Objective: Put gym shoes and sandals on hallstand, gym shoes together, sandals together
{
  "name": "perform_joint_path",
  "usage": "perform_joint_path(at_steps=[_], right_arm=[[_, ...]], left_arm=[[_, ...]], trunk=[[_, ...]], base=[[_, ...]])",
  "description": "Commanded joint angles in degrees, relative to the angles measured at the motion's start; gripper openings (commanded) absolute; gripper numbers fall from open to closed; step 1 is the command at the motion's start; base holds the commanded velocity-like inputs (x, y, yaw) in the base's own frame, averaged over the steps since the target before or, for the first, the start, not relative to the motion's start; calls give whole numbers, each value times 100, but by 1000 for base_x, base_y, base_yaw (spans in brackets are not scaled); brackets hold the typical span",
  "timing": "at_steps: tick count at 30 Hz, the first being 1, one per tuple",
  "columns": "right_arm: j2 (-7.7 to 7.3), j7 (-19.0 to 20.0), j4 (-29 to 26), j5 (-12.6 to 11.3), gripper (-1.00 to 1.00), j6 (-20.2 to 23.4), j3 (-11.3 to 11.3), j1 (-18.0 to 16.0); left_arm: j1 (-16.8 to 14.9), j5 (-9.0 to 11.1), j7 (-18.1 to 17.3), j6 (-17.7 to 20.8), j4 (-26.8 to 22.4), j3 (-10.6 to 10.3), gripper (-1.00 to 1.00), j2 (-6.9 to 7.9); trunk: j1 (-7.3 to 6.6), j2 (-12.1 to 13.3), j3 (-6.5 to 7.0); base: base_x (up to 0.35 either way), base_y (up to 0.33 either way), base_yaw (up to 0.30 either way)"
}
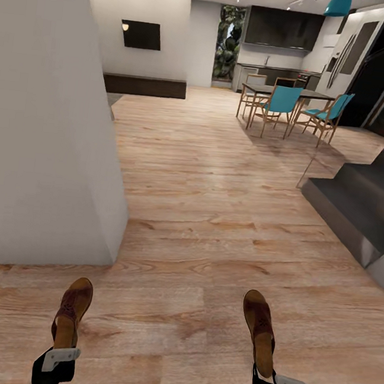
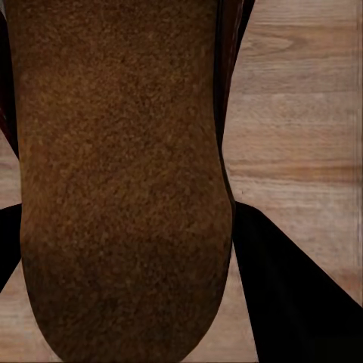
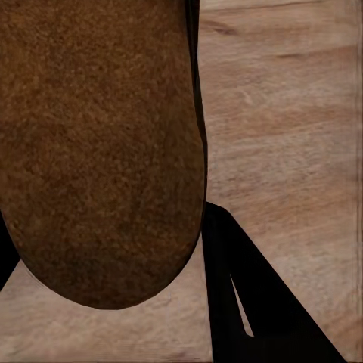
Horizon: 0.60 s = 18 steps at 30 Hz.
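I hold one brown sandal in each gripper above the corridor floor (image 1: 211, 230) of light wood planks. The left sandal (image 1: 73, 309) points forward from my left gripper (image 1: 62, 350), which is shut on its heel end. The right sandal (image 1: 258, 329) sticks out of my right gripper (image 1: 268, 373) the same way. In the left wrist view the sandal's brown sole (image 2: 121, 174) covers most of the frame beside a dark finger (image 2: 295, 302). The right wrist view has the other sole (image 3: 98, 144) and a finger (image 3: 249, 302). The gym shoes and the hallstand are out of view.
A white wall corner (image 1: 43, 139) juts out close on the left. Dark steps (image 1: 363, 205) rise on the right. Far ahead stand a dining table with teal chairs (image 1: 286, 101) and a low dark bench (image 1: 144, 85) under a wall screen.
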Motion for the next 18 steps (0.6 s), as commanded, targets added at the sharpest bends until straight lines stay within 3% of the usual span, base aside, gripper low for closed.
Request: perform_joint_path(at_steps=[1, 4, 18], right_arm=[[1, 8, 7, -34, -100, -16, -2, -4], [1, 8, 10, -34, -100, -16, -2, -4], [1, 8, 11, -32, -100, -16, -2, -4]], left_arm=[[-1, 43, -39, -10, 2, 9, -100, 0], [-1, 43, -39, -5, 2, 9, -100, -1], [-1, 45, -39, -11, 2, 9, -100, -1]], trunk=[[-23, 40, 15], [-89, 160, 68], [-89, 160, 68]], base=[[0, 0, -299], [0, 0, -300], [0, 0, -300]])
